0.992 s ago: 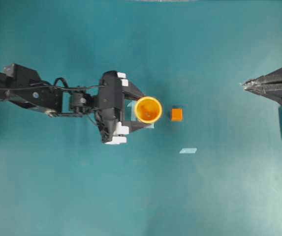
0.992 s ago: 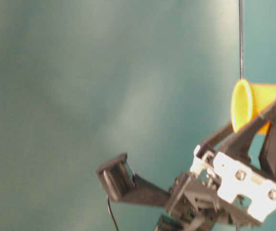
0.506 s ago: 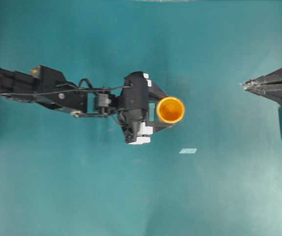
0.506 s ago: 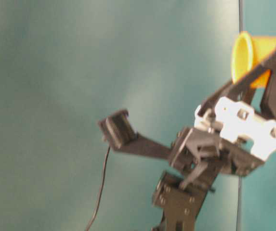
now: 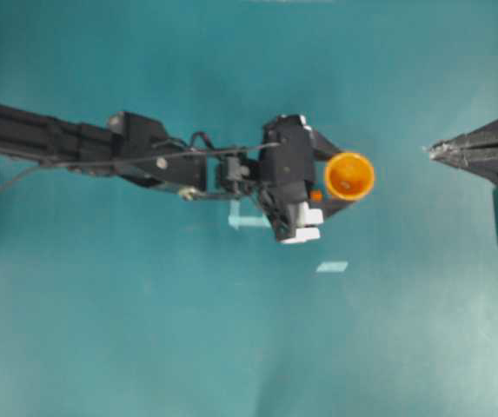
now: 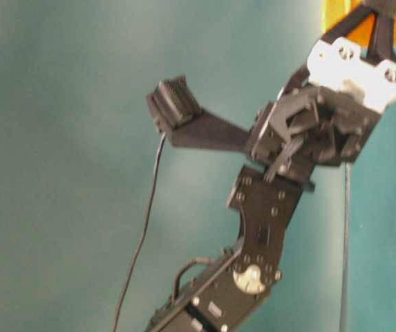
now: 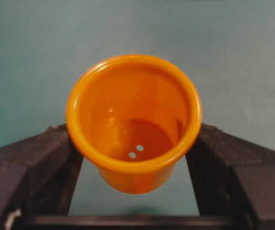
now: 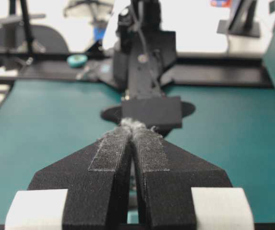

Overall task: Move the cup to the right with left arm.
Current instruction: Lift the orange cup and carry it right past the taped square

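Orange plastic cup (image 5: 348, 176) sits clamped upright between the left gripper (image 5: 335, 181) jaws, right of the teal bench (image 5: 144, 330) centre, presumably carried rightward. Right gripper (image 5: 431, 150) jaws are pressed together, parked at the edge.

1 top-down view, 1 low, 2 wrist close-ups

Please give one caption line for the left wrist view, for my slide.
Left gripper holds the orange cup between its two black fingers above the teal table.
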Controlling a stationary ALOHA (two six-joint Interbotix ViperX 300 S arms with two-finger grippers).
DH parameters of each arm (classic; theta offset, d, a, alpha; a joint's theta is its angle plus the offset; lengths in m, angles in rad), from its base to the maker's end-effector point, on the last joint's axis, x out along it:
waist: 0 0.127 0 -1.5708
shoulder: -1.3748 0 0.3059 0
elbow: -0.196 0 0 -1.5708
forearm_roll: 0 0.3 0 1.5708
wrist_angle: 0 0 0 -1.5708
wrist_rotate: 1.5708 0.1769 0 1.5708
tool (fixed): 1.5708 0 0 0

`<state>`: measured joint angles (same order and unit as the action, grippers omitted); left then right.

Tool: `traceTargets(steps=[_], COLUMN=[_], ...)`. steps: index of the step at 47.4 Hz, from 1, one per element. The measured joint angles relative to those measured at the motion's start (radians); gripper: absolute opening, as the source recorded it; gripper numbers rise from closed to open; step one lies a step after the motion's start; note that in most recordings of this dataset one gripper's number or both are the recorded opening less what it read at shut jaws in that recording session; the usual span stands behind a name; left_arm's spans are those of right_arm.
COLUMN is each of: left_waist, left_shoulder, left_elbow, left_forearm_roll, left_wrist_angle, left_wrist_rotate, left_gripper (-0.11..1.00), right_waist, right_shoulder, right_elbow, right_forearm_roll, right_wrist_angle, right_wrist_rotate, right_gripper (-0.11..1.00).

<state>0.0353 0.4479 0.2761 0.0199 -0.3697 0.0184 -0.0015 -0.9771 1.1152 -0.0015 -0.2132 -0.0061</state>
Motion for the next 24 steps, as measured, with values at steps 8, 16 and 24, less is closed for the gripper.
traceTargets(steps=[8,16,24], left_waist=[0.0,-0.005,-0.011], left_shoulder=[0.028,0.035,0.035], left_elbow=[-0.058,-0.089,-0.091], left_forearm_roll=[0.0,0.0,-0.002], left_wrist_angle=[0.046,0.089,0.124], left_wrist_rotate=[0.0,-0.002,-0.012], left_gripper=[0.64,0.64,0.64], right_waist=[0.0,0.0,0.0], right_shoulder=[0.0,0.0,0.0], right_elbow=[0.002,0.002,0.0], right_forearm_roll=[0.0,0.0,0.0], right_wrist_angle=[0.0,0.0,0.0], right_wrist_rotate=[-0.002,-0.002,-0.002], right_gripper=[0.0,0.0,0.0])
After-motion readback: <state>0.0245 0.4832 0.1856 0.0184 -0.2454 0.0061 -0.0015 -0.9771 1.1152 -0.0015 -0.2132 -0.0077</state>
